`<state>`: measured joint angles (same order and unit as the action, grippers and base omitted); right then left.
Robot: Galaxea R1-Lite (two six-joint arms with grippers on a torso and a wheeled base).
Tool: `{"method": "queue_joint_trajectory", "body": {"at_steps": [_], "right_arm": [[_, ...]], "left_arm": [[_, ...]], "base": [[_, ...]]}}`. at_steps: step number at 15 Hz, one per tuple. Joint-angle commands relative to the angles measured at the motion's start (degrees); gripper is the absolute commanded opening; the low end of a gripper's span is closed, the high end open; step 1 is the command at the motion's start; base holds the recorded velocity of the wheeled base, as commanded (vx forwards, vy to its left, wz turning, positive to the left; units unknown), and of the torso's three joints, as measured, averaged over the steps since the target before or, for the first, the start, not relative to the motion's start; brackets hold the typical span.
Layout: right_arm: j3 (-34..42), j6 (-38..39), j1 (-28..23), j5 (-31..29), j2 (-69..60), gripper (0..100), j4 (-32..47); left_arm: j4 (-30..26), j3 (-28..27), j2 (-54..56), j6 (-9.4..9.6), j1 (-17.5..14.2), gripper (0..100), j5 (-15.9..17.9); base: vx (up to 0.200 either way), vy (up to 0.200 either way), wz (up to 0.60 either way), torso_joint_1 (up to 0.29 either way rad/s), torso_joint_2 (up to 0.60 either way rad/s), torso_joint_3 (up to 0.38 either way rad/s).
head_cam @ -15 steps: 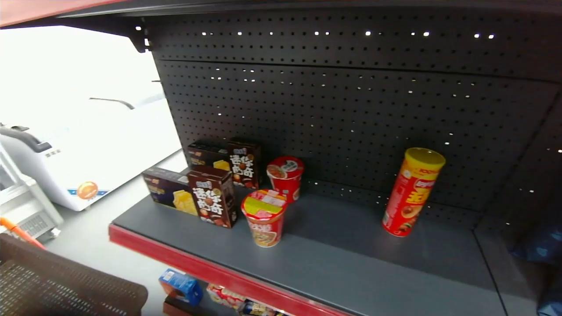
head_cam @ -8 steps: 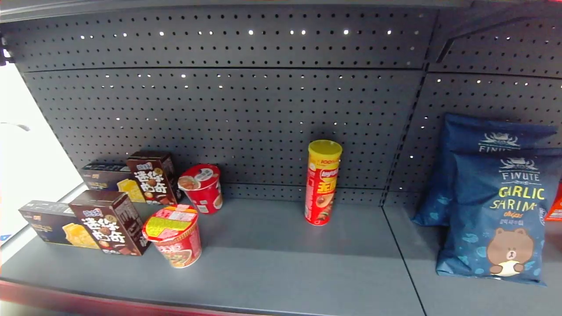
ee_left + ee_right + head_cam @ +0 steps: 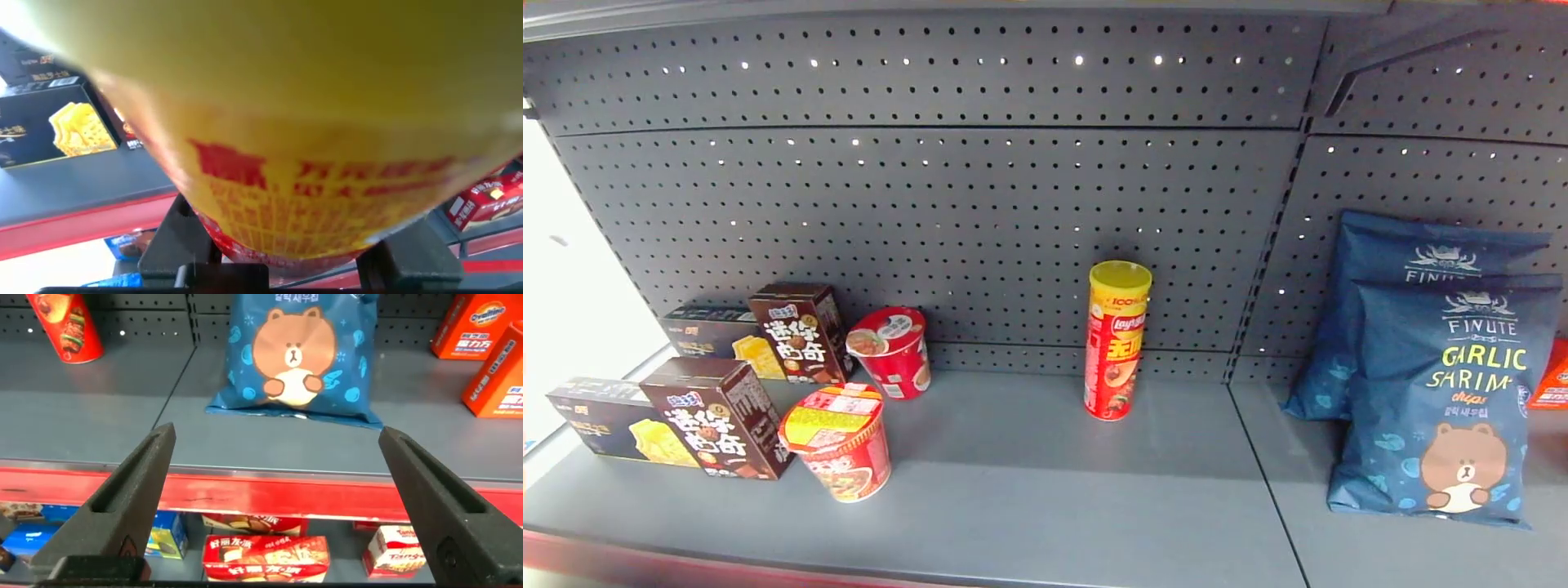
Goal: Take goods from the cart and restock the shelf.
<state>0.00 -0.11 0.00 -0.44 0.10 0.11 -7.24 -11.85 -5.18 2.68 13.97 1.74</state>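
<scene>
L end effector [image 3: 288,255] grips yellow-red can [image 3: 310,122].

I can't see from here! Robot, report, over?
Left gripper shut on a yellow-and-red pack. Right gripper open, holding nothing. Shelf has room between noodle cups and chips can.

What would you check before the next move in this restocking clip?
1. Left claw has goods in its grip: ok, a yellow-and-red container sits between its fingers.
2. Right claw is open and empty: ok.
3. Free spot on the shelf: ok, there is bare space between the front noodle cup and the chips can.
4. Chips can stands upright, away from that spot: ok.
5. Held container's height against the shelf's front lip: cannot tell.
</scene>
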Motion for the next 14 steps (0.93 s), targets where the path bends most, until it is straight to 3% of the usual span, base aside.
{"method": "queue_joint_trajectory", "body": {"at_steps": [1, 5, 6, 14], "right_arm": [[0.0, 0.0, 0.1, 0.0, 0.0, 100, -0.1], [0.0, 0.0, 0.0, 0.0, 0.0, 100, -0.1], [0.0, 0.0, 0.0, 0.0, 0.0, 100, -0.1], [-0.1, -0.8, 0.2, 0.4, 0.3, 100, 0.2]], "left_arm": [[-0.3, -0.7, -0.3, 0.22, 0.0, 0, -0.1], [-0.1, -0.5, -0.3, 0.66, 0.0, 0, -2.7], [-0.1, -0.2, -0.3, 0.75, 0.0, 0, -2.7], [-0.1, -0.2, -0.3, 0.75, 0.0, 0, -3.4]], "base": [[0.0, 0.0, 0.0, 0.0, 0.0, 0.0], [0.0, 0.0, 0.0, 0.0, 0.0, 0.0], [0.0, 0.0, -0.6, 0.002, 0.0, 0.002], [0.0, 0.0, 0.0, 0.0, 0.0, 0.0]]}}
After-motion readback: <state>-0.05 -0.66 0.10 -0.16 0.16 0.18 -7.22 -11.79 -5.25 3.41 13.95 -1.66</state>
